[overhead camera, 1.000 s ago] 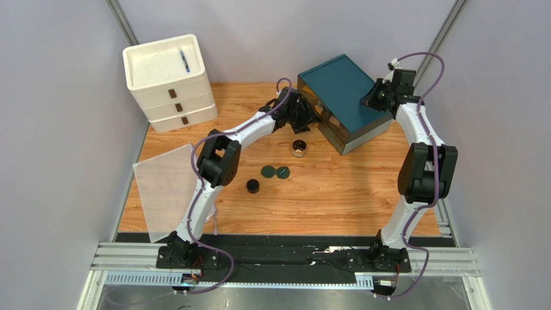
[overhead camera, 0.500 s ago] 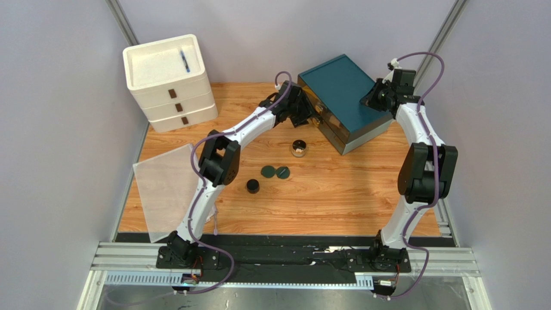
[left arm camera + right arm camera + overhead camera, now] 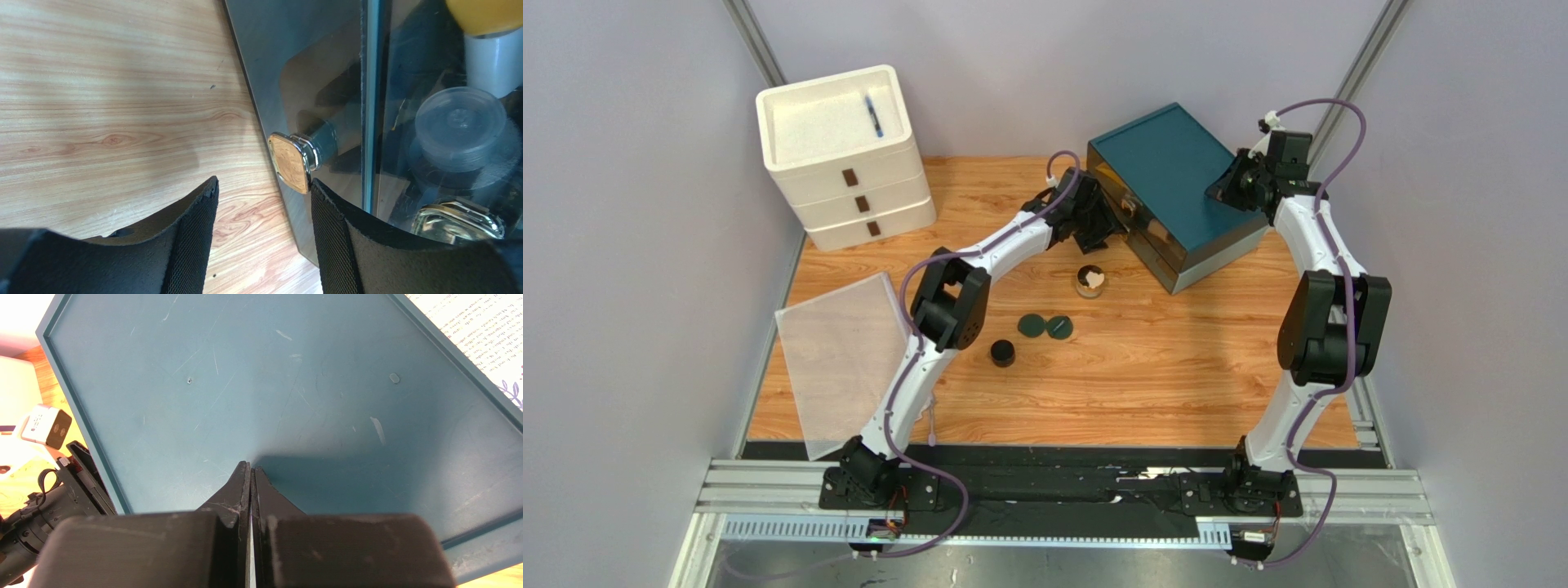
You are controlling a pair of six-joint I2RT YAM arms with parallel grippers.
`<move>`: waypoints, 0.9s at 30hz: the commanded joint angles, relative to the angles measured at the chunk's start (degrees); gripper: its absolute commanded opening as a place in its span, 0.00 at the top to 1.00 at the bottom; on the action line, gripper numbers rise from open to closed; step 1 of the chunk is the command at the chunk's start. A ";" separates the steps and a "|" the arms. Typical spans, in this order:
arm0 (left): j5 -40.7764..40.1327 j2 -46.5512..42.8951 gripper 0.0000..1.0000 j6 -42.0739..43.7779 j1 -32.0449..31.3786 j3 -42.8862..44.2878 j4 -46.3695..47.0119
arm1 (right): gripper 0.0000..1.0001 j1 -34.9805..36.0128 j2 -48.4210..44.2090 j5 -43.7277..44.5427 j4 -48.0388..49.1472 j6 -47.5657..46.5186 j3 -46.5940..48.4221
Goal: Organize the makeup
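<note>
From above, the left pincer point(image 3: 1112, 224) faced the box point(image 3: 1173, 159). A jar point(image 3: 1089, 281), compacts point(image 3: 1031, 325) and a black jar point(image 3: 1001, 353) lay in front of it.

Left wrist: the pincer was released, with a knob point(image 3: 290, 162) just ahead of its gap and bottles point(image 3: 460, 122) beyond, behind glass.

Right wrist: the right pincer point(image 3: 250, 468) was clenched and empty, tips at the lid point(image 3: 276, 386).

The left arm point(image 3: 1001, 245) and right arm point(image 3: 1318, 239) are white tubes with fat black joints. Purple cables point(image 3: 1326, 103) loop behind the black fingers point(image 3: 184, 245).

A dark green compact point(image 3: 1031, 325) lies flat beside its twin point(image 3: 1059, 326) on the bench point(image 3: 1161, 368). A black jar point(image 3: 1001, 353) stands near them, and a round jar point(image 3: 1089, 281) stands farther back.
</note>
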 commanded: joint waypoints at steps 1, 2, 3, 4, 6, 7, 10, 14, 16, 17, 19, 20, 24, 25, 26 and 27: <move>-1.90 1.53 0.38 0.43 -0.18 5.32 -0.91 | 1.00 0.37 11.20 6.42 -19.73 -3.92 -6.83; -2.16 1.97 0.38 0.79 -0.26 6.39 -1.44 | 1.00 0.37 11.20 6.42 -19.73 -3.92 -6.83; -2.25 2.93 0.38 0.88 -0.35 7.35 -2.05 | 1.00 0.29 11.29 6.42 -19.73 -3.92 -7.00; -2.17 3.29 0.38 0.45 -0.18 8.76 -2.06 | 1.00 0.29 11.20 6.42 -19.82 -3.92 -7.00; -2.60 4.08 0.38 -0.17 -0.27 9.99 -1.80 | 1.00 0.29 11.29 6.42 -19.64 -4.00 -7.09; -2.69 4.34 0.39 -1.31 -0.44 10.17 -1.62 | 1.00 0.29 11.29 6.42 -19.56 -3.83 -7.09; -2.00 6.10 0.44 -2.19 -0.79 13.32 -2.67 | 1.00 0.29 11.55 6.33 -19.56 -3.83 -7.09; -1.11 8.21 0.54 -2.11 -1.58 15.89 -5.74 | 1.00 0.29 11.64 6.33 -19.64 -3.83 -7.09; -0.76 8.21 0.59 -1.32 -1.93 15.80 -6.62 | 1.00 0.20 11.73 6.33 -19.56 -3.74 -6.92; -0.59 8.21 0.63 -0.97 -2.02 15.80 -7.50 | 1.00 0.29 11.73 6.33 -19.64 -3.74 -7.00; 0.12 8.04 0.67 0.43 -1.94 15.36 -8.38 | 1.00 0.20 11.73 6.25 -19.64 -3.74 -7.00; 0.12 7.60 0.68 0.96 -2.02 15.01 -9.17 | 1.00 0.20 11.73 6.25 -19.56 -3.83 -7.00; 0.56 5.84 0.72 3.42 -1.85 11.33 -10.23 | 1.00 0.20 11.73 6.16 -19.47 -3.74 -7.00; 0.73 5.49 0.72 3.69 -1.93 10.71 -10.93 | 1.00 0.20 11.73 6.07 -19.55 -3.57 -7.00; 0.82 5.05 0.72 3.87 -1.85 10.18 -11.54 | 1.00 0.20 11.82 6.07 -19.56 -3.57 -7.00; 0.82 4.79 0.72 4.04 -1.76 8.87 -11.99 | 1.00 0.11 11.82 6.07 -19.56 -3.57 -7.00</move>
